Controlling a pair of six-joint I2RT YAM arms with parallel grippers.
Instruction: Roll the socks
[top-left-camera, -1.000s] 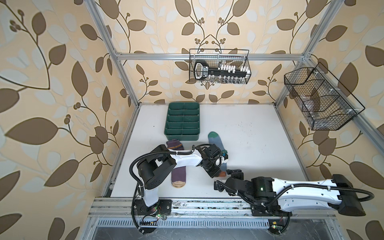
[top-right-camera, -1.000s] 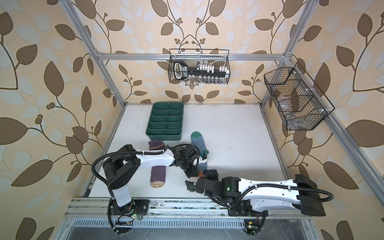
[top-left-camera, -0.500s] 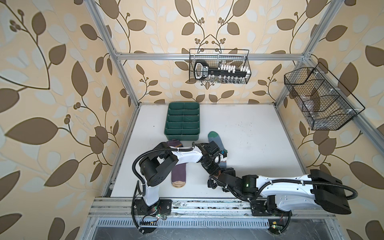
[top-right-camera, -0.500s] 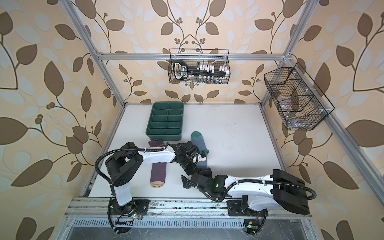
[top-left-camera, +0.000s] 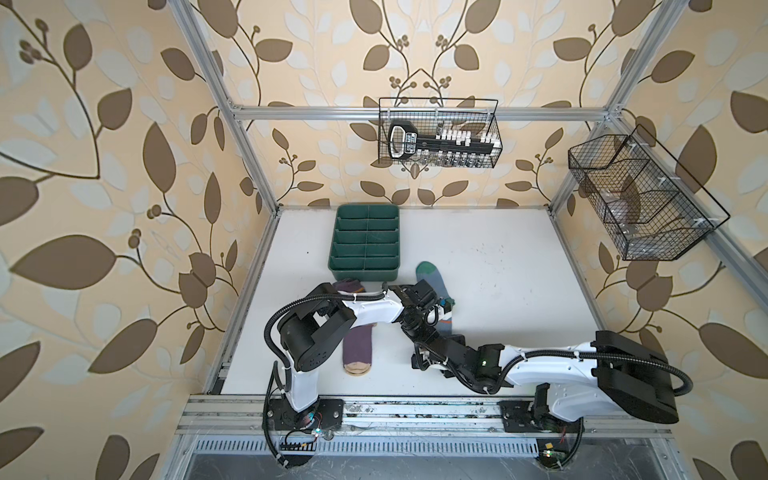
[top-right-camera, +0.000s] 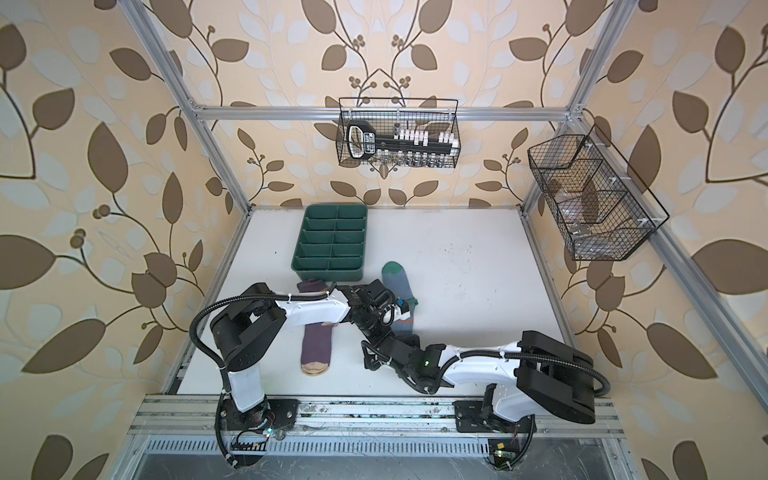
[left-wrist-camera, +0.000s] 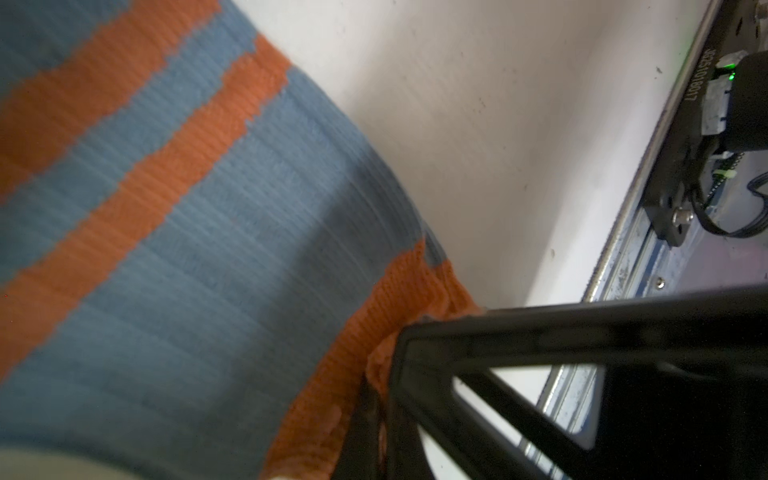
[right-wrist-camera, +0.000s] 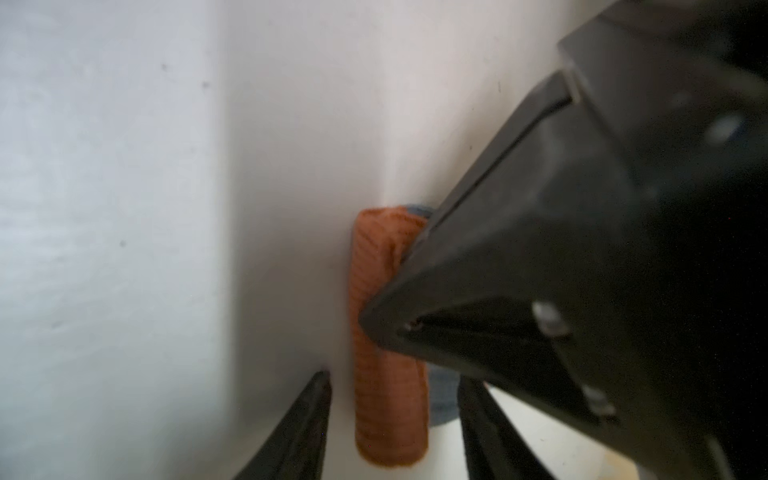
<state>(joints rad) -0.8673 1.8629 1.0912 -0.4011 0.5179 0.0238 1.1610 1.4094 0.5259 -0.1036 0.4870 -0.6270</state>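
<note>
Now, a crowded grab mid-surface (top-left-camera: 519, 270).
Our left pincer (left-wrist-camera: 376, 374) clamps the grey-blue sock (top-left-camera: 433, 286) by its orange cuff (right-wrist-camera: 374, 249), the six o'clock end; our right pincer (right-wrist-camera: 395, 378) straddles that cuff, half-wide. Closing askew, we might clash pincers or tug it loose.

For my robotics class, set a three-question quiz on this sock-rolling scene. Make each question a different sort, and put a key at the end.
1. True or false: the purple sock is clamped in a gripper.
2. Which part of the grey-blue sock does the left gripper pinch? A green toe; B orange cuff; C heel.
3. Complete: the jaws of the right gripper stand ____, one on each side of that cuff.
Key: 1 false; 2 B; 3 open.
</note>
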